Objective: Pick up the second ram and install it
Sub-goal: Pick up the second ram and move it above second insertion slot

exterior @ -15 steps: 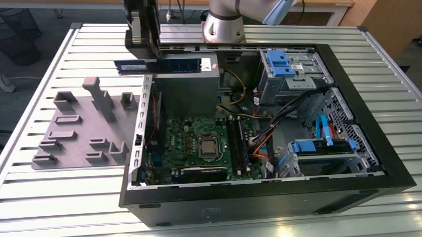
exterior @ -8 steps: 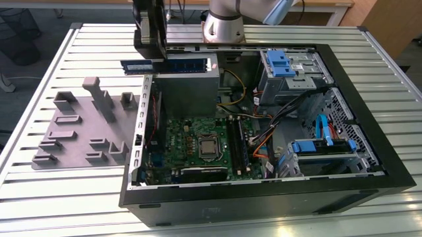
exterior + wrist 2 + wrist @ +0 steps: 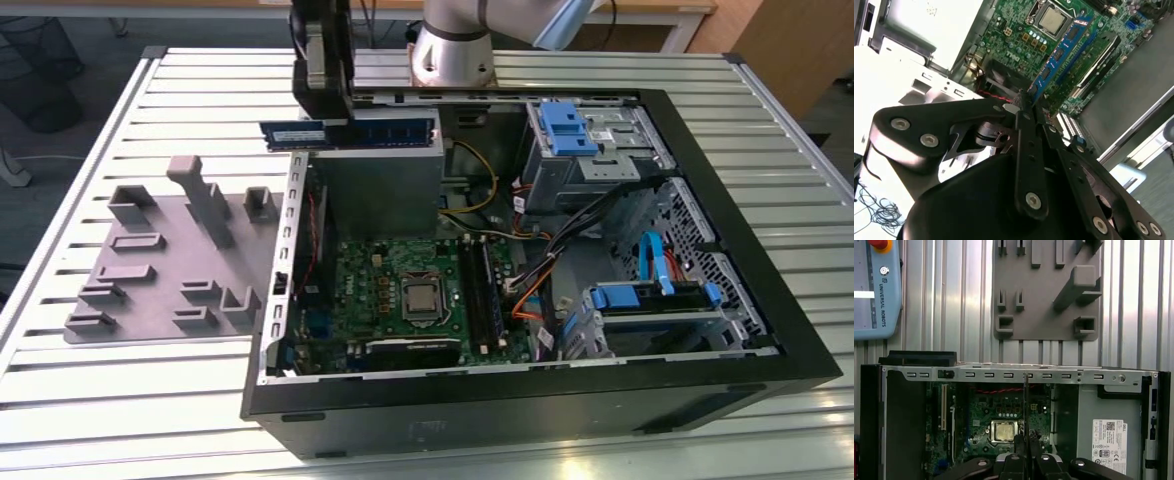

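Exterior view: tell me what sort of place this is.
Probably a robot lab or PC-assembly test cell: an open PC case sits on a slatted metal table, a grey fixture plate lies beside it, and the arm's claw holds a blue RAM over the case.

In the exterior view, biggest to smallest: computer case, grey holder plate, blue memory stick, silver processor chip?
Computer case
grey holder plate
blue memory stick
silver processor chip
The stick may sit nearer the camera.

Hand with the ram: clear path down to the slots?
Probably yes. The case is open on top, nothing lies over the slots, and the cables sit beside them. The hand holds the ram above.
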Robot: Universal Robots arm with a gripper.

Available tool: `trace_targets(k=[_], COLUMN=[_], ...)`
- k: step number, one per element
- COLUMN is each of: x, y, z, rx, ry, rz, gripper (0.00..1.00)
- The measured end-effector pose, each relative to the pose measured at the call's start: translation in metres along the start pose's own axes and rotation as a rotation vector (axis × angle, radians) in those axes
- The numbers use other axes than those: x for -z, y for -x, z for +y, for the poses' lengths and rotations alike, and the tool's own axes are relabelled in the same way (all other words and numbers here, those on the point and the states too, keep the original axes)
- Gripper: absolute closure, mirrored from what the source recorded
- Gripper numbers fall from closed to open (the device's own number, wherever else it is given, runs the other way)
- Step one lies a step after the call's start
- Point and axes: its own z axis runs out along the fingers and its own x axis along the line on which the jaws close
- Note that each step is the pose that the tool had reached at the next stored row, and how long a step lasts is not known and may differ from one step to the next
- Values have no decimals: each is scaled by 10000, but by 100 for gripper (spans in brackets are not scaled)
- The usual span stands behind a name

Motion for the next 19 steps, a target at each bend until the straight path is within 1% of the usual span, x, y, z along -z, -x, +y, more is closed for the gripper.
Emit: trace_targets(k=[8,19], x=[-2,-4], y=[0,-1], z=[-125,-258], rx=[0,0], ry=[0,0], rz=[0,-1], gripper=[86,86])
